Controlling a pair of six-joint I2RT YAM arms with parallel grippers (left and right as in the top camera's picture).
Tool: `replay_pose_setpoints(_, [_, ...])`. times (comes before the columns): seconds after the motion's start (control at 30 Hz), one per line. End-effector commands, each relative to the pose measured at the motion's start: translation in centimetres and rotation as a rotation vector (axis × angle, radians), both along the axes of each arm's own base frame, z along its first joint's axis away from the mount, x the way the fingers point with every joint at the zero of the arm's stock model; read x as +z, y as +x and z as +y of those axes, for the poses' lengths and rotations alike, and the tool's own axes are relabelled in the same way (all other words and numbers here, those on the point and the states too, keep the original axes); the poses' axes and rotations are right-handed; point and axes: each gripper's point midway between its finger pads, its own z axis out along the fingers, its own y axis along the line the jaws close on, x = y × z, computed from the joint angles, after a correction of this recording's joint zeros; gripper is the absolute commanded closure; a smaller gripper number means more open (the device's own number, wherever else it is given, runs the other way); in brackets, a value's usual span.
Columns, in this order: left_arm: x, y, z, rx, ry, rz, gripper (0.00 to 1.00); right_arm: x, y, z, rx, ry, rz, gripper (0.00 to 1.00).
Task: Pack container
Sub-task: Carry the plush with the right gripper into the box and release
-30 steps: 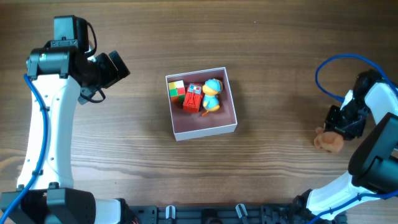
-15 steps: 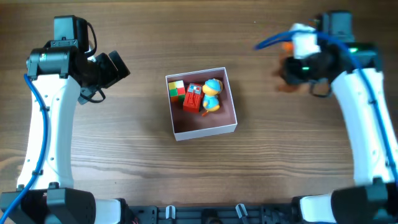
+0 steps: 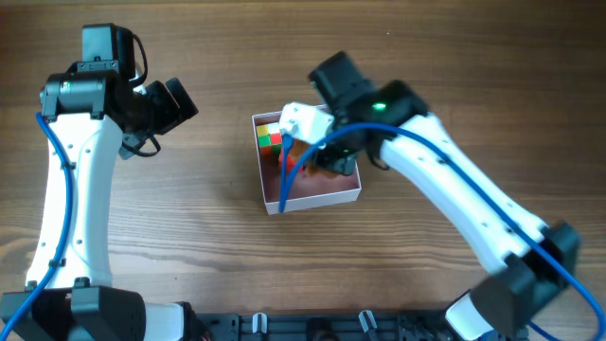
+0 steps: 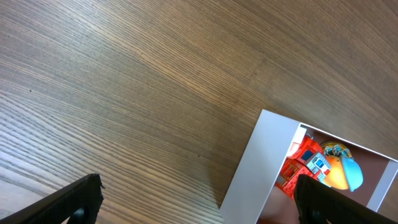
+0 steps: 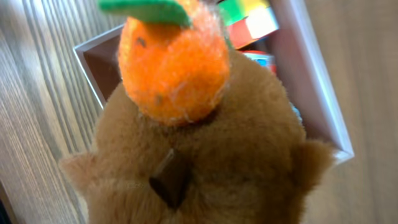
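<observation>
Since a second ago my right arm has swung in from the far right of the bench (image 3: pixel 189 246), where it sat over a brown toy, and the right pincer (image 3: pixel 329 158) now hangs over the container (image 3: pixel 312 201) at the middle of the bench; the left arm has not stirred. On the right wrist view the plush toy (image 5: pixel 205 143), brown with an orange ball (image 5: pixel 174 68) on its head, fills the picture and hides the fingers. As it hangs above the box's pink inside, I judge that pincer closed on it. The left pincer (image 4: pixel 196 202) is spread wide and holds nothing, well apart from the box's white wall (image 4: pixel 261 162). Inside, along the far side, lie a colour cube (image 3: pixel 268 137), a red block toy (image 4: pixel 305 168) and a duck toy (image 4: pixel 339 171), with bare floor nearer me. I judge the plush very light and soft, so it will squash under grip and may spring or roll when released; low over that bare floor seems the safest drop. The container looks like light, thin card, stiff enough to hold its shape but prone to skid if nudged; if it needs steadying I would pinch one wall at its middle
</observation>
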Motion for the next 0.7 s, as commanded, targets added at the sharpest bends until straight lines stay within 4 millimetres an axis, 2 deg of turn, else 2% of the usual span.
replay_pose_setpoints(0.0, [0.2, 0.0, -0.1, -0.017, -0.008, -0.007, 0.0, -2.7, 0.1, 1.1, 0.047, -0.044, 0.043, 0.96])
replay_pose_setpoints(0.13, [0.2, 0.0, -0.1, -0.017, -0.008, -0.007, 0.0, -5.3, -0.1, 1.1, 0.042, -0.085, 0.109, 0.96])
replay_pose_setpoints(0.27, [0.2, 0.0, -0.1, -0.017, -0.008, -0.007, 0.0, -5.8, -1.0, 1.1, 0.056, -0.098, 0.148, 0.96])
replay_pose_setpoints(0.33, [0.2, 0.0, -0.1, -0.017, -0.008, -0.007, 0.0, -5.9, -1.2, 1.1, 0.058, -0.103, 0.154, 0.91])
replay_pose_setpoints(0.37, [0.2, 0.0, -0.1, -0.017, -0.008, -0.007, 0.0, -5.9, -1.3, 1.1, 0.054, -0.104, 0.157, 0.84])
replay_pose_setpoints(0.4, [0.2, 0.0, -0.1, -0.017, -0.008, -0.007, 0.0, -5.9, -1.2, 1.0, 0.028, -0.108, 0.159, 0.66])
replay_pose_setpoints(0.47, [0.2, 0.0, -0.1, -0.017, -0.008, -0.007, 0.0, -5.9, -1.2, 0.9, -0.003, -0.107, 0.166, 0.43])
replay_pose_setpoints(0.5, [0.2, 0.0, -0.1, -0.017, -0.008, -0.007, 0.0, -5.9, -1.3, 0.9, -0.002, -0.109, 0.167, 0.36])
replay_pose_setpoints(0.6, [0.2, 0.0, -0.1, -0.017, -0.008, -0.007, 0.0, -5.9, -1.3, 0.9, -0.003, -0.108, 0.168, 0.28])
replay_pose_setpoints(0.67, [0.2, 0.0, -0.1, -0.017, -0.008, -0.007, 0.0, -5.9, -1.3, 0.9, -0.002, -0.109, 0.168, 0.26])
